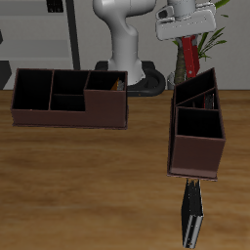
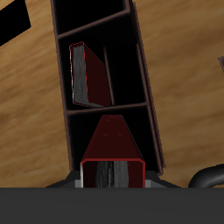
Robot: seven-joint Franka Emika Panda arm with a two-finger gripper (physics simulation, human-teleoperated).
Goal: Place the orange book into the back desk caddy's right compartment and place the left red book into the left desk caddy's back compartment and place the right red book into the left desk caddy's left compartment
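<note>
Holding a red book point(image 1: 189, 55) tight between its fingers, my gripper point(image 1: 186, 39) hangs high over the far end of the left desk caddy point(image 1: 198, 132). I see in the wrist view that the book point(image 2: 112, 157) hangs straight down from the fingers, with its dark red cover and white page edges facing me. Under it is the caddy point(image 2: 150, 96), and another red book point(image 2: 87, 72) stands inside one of its compartments, leaning on a wall. I cannot tell from here which compartment that is. On the table point(image 1: 88, 186), a dark book point(image 1: 192, 215) stands just in front of this caddy, near the table's front edge. Farther off stands the back desk caddy point(image 1: 68, 98), with something orange point(image 1: 119, 85) peeking out of its tall end part, the right compartment point(image 1: 105, 90).
</note>
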